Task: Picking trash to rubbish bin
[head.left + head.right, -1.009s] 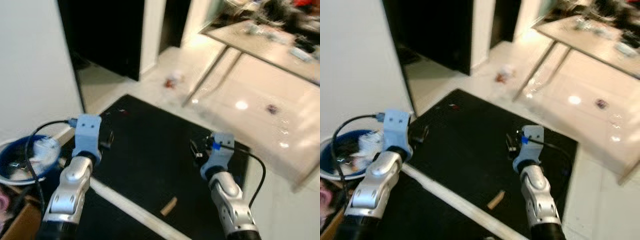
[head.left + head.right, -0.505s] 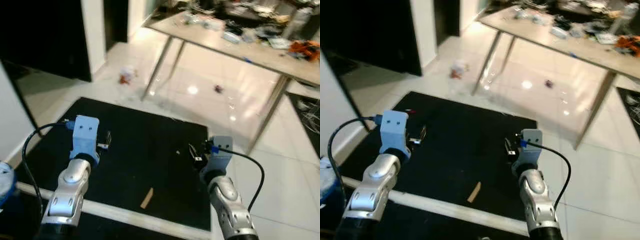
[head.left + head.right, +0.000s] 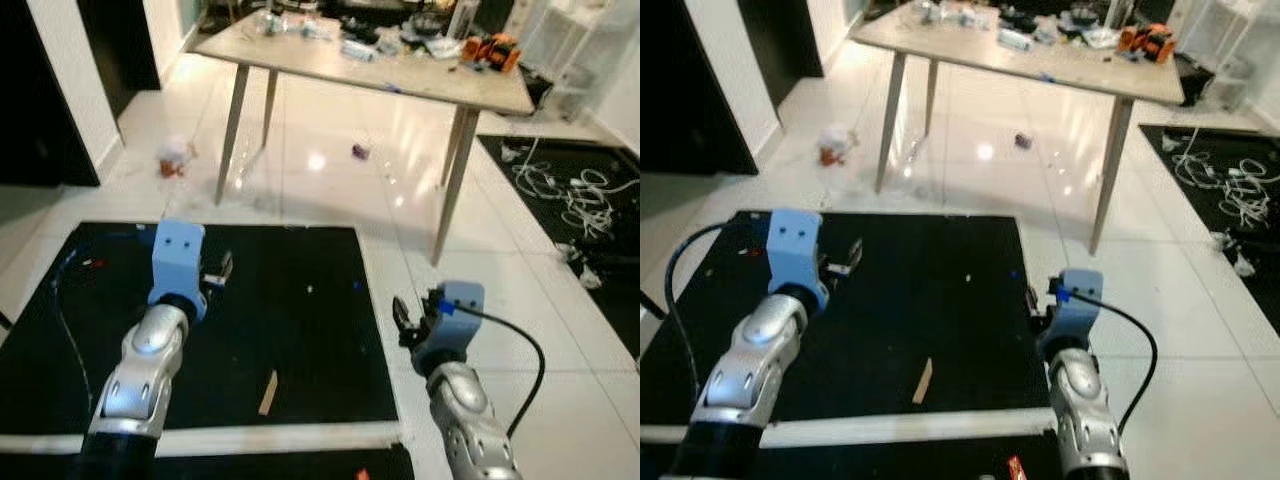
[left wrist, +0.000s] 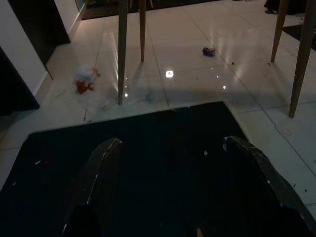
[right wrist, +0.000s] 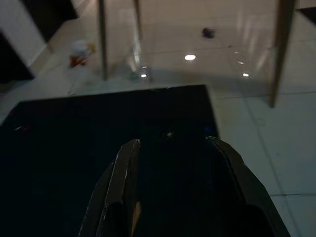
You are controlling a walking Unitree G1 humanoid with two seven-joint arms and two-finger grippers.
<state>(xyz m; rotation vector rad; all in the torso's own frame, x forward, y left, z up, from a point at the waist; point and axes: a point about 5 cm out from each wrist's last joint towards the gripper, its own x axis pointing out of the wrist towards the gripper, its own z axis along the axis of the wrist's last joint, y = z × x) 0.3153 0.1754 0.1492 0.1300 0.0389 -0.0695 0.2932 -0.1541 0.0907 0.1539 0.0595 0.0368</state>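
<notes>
- Left gripper (image 4: 168, 163) hovers over the black mat (image 3: 300, 300), jaws spread apart and empty.
- Right gripper (image 5: 173, 163) hangs at the mat's right edge, jaws likewise apart, empty.
- Crumpled trash (image 3: 174, 158) lies on the white tiled floor (image 3: 520, 290), beside the cluttered bench's (image 3: 400, 75) left leg.
- A small purple scrap (image 3: 360, 151) lies under the bench.

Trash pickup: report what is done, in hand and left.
Done: nothing visibly binned. In hand: nothing; left gripper and right gripper are open above the black mat. Left: crumpled wrapper, small purple scrap, tan strip.
</notes>
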